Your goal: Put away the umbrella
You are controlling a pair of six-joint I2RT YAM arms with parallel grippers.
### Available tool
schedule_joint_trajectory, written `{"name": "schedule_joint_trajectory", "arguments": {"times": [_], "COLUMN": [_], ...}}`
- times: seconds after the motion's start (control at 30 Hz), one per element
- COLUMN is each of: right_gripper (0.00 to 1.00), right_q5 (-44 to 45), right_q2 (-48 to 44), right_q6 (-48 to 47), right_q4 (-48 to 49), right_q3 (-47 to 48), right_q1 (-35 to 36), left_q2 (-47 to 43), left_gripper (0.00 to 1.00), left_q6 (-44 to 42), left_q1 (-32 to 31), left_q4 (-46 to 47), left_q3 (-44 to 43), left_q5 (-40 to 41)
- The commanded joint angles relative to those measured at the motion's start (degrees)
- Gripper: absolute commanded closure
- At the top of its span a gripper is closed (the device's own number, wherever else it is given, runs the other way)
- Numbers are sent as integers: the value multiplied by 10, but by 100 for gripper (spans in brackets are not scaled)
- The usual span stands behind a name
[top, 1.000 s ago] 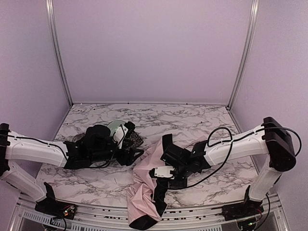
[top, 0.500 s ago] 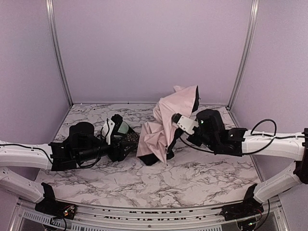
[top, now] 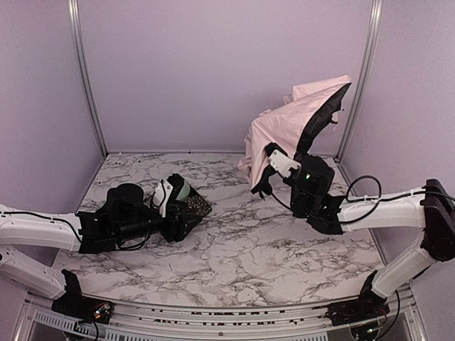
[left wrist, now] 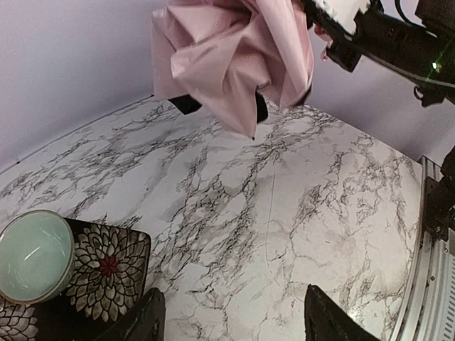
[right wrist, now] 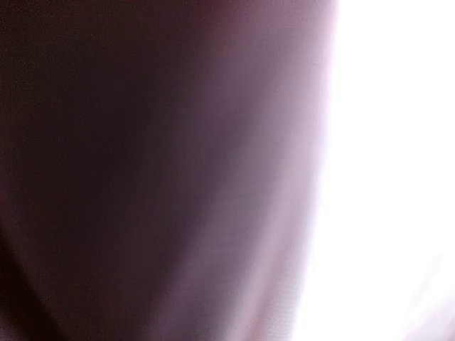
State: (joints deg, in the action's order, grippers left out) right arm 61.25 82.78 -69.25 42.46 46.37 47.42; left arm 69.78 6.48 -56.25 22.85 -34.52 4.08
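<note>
Umbrella point(top: 291, 124) aloft, far right, draped over right claw point(top: 272, 169) clamped on it; left claw point(left wrist: 231, 323) apart.

The umbrella point(top: 295, 124) up at the right pincer point(top: 264, 183) is thin pale pink cloth, crumpled and faintly shiny where the light catches it, with a dull black lining underneath. The left pincer point(left wrist: 231, 316) has fingers point(left wrist: 146, 320) that look like matt black plastic. Beyond it the surface point(left wrist: 298, 213) is smooth, with a marble pattern and a soft sheen. Just behind that pincer lies a mat point(left wrist: 106, 263), dark and flat-finished with a flower print; its material I cannot tell. The bowl point(left wrist: 35, 252) at its edge is pale green and glossy. The corner posts point(top: 84, 78) are brushed metal, the walls point(top: 220, 71) matt.
</note>
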Motion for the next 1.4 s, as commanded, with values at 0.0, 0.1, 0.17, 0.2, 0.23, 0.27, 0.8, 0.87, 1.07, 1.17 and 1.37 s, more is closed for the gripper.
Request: {"name": "schedule_joint_trajectory", "arguments": {"times": [0.0, 0.1, 0.17, 0.2, 0.23, 0.27, 0.8, 0.87, 1.07, 1.17, 1.37], "right_gripper": [100, 100, 100, 100, 100, 100, 100, 100, 100, 100, 100], "right_q5": [31, -31, -70, -80, -84, -91, -188, -193, -203, -198, -207], "right_q2": [43, 64, 85, 97, 107, 119, 177, 175, 170, 164, 146], "right_q6": [38, 192, 257, 267, 278, 295, 341, 341, 332, 331, 330], "right_q4": [-23, -212, -289, -300, -309, -327, -313, -305, -294, -285, -260], "right_q3": [-66, -59, -64, -72, -82, -83, -122, -125, -131, -134, -138], "right_q1": [97, 169, 227, 246, 263, 275, 336, 337, 341, 342, 341], "left_q2": [-9, -12, -15, -16, -17, -17, 99, 130, 244, 291, 285], "left_gripper": [33, 32, 32, 32, 31, 29, 10, 9, 11, 23, 84], "left_q6": [-8, -12, -12, -13, -13, -14, -49, -58, -25, -22, -60], "left_q1": [0, 0, 0, 0, -1, -1, 3, 9, 52, 49, 15], "left_q4": [4, 4, 4, 4, 4, 4, 11, 11, 9, 6, 7], "left_q3": [22, 33, 38, 40, 43, 45, -69, -106, -209, -239, -239], "left_q5": [24, 38, 41, 42, 43, 43, -138, -152, -254, -325, -327]}}
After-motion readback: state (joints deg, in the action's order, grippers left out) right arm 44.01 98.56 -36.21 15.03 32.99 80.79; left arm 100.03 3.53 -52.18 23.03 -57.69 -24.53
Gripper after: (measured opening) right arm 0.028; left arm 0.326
